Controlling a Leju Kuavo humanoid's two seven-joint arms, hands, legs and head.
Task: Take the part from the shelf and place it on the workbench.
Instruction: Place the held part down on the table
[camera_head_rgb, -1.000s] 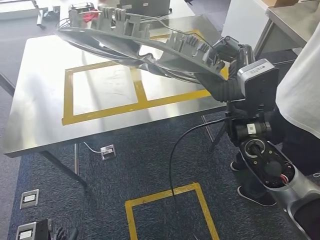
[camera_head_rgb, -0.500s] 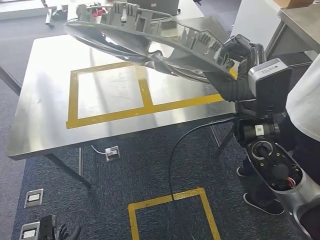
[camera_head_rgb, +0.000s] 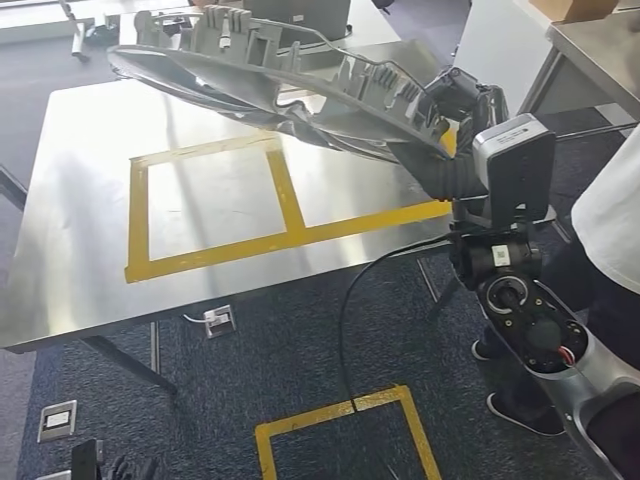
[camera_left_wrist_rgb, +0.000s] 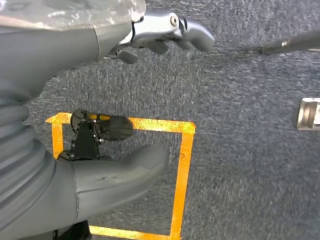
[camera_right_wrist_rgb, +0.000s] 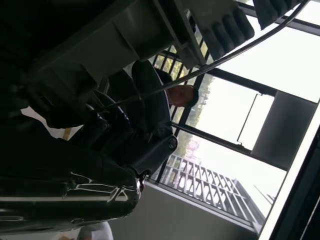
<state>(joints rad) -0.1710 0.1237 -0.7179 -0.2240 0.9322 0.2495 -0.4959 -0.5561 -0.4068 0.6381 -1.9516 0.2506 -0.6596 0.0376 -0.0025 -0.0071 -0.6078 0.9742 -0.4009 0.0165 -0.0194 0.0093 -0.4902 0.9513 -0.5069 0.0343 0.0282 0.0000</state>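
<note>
While my right hand (camera_head_rgb: 453, 100) grips one end of the long grey plastic part with ribs and clips (camera_head_rgb: 279, 75), the part stretches across the top of the head view, from the upper right to the upper left. It hangs in the air above the shiny steel workbench (camera_head_rgb: 75, 230) and does not touch it. On the bench top I see a yellow tape rectangle (camera_head_rgb: 226, 200) split into two boxes, and the part crosses over the far side of them. From the right wrist camera the part (camera_right_wrist_rgb: 113, 45) looks dark and very close, with my fingers (camera_right_wrist_rgb: 109, 125) tucked under it.

My left hand (camera_left_wrist_rgb: 124, 100) hangs low over the dark blue carpet (camera_left_wrist_rgb: 245, 150). It holds nothing, and the thumb and fingers are spread wide apart. Under it is a yellow tape square on the floor (camera_left_wrist_rgb: 185, 165).

At the right edge of the head view stands a person in a white top (camera_head_rgb: 611, 210).
</note>
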